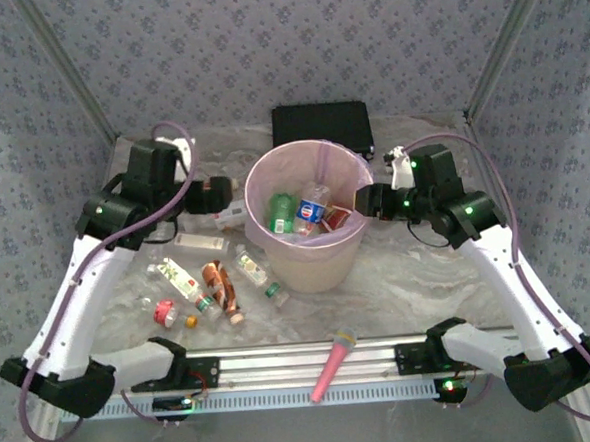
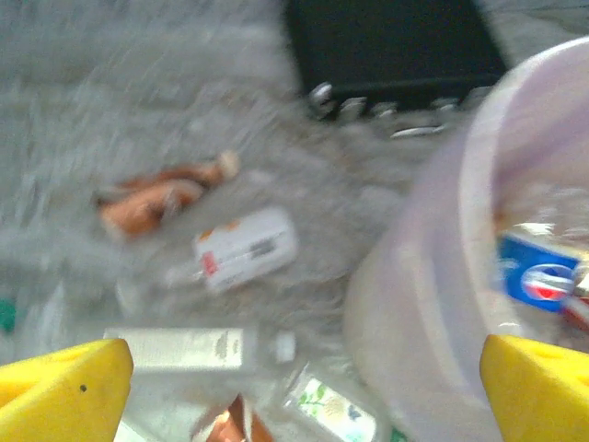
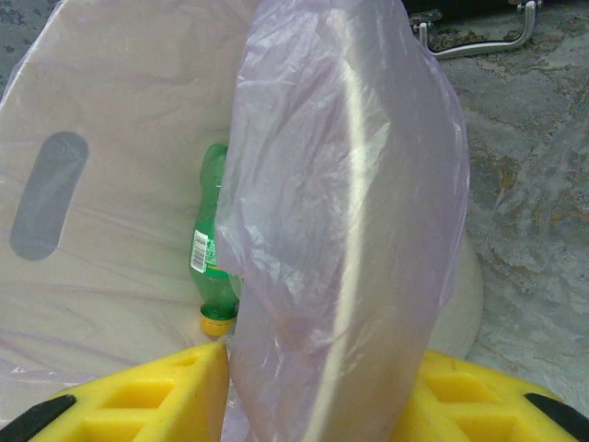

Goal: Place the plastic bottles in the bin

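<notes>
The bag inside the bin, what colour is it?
Pale see-through pink. The bag shows best in the right wrist view.

Patterned blue-grey walls [image 1: 284,41]; marbled grey tabletop [image 1: 419,284]; metal corner posts [image 1: 505,43].

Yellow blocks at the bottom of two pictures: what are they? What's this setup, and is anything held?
They are gripper fingertips, seen by wrist cameras. Two robot arms stand at the table's near edge; the third camera looks down from above. The left gripper is open, empty. The right gripper's fingers straddle the bin's rim; whether they squeeze it is unclear. Several bottles lie on the table, others inside the bin. A pink toy microphone and a black box lie nearby.
</notes>
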Available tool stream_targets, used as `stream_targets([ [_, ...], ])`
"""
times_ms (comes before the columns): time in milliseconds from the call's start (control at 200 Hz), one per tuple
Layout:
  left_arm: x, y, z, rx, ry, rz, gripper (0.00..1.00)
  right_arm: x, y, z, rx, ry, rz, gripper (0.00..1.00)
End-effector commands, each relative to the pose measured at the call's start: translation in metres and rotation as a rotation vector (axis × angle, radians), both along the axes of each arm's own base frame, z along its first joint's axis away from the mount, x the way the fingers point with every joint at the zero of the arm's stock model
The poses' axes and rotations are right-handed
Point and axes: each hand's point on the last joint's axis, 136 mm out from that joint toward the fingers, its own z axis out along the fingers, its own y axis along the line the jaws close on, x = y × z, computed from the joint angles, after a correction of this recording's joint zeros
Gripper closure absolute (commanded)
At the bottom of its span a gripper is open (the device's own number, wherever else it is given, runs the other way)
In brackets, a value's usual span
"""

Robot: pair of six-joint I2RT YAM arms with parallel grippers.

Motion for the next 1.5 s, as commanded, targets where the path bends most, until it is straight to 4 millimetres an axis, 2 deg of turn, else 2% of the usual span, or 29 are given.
stream_targets([
  [0, 0.014, 0.029, -0.057, -0.136, 0.138, 0.155, 0.05, 0.002, 0.005, -0.003, -0.013, -0.015, 0.036, 0.55],
  [80, 0.029, 0.051, -0.085, -0.143, 0.162, 0.229, 0.06, 0.003, 0.005, -0.005, -0.018, -0.012, 0.038, 0.55],
  [205, 0.054, 0.064, -0.119, -0.075, 0.206, 0.264, 0.05, 0.003, 0.005, -0.006, -0.019, -0.011, 0.036, 0.55],
  [385, 0.096, 0.075, -0.144, 0.167, 0.237, 0.118, 0.00, 0.005, 0.005, -0.005, -0.015, -0.013, 0.032, 0.55],
  [400, 0.099, 0.075, -0.145, 0.184, 0.235, 0.106, 0.00, 0.003, 0.004, -0.017, -0.025, 0.014, 0.033, 0.55],
  [465, 0.118, 0.082, -0.153, 0.242, 0.231, 0.084, 0.01, 0.004, 0.006, -0.020, -0.021, 0.020, 0.036, 0.55],
  [590, 0.148, 0.073, -0.180, 0.226, 0.285, -0.006, 0.02, 0.005, 0.009, -0.022, -0.004, 0.030, 0.035, 0.55],
  [700, 0.168, 0.072, -0.204, 0.246, 0.341, -0.061, 0.01, 0.005, 0.009, -0.022, 0.002, 0.029, 0.034, 0.54],
  [805, 0.186, 0.072, -0.215, 0.179, 0.377, -0.077, 0.02, 0.003, 0.009, -0.024, -0.004, 0.038, 0.037, 0.54],
  [959, 0.198, 0.071, -0.229, 0.183, 0.411, -0.098, 0.03, 0.002, 0.007, -0.026, -0.015, 0.041, 0.032, 0.54],
  [1494, 0.191, 0.036, -0.263, 0.130, 0.499, -0.178, 0.04, 0.005, 0.005, -0.025, -0.020, 0.041, 0.024, 0.54],
])
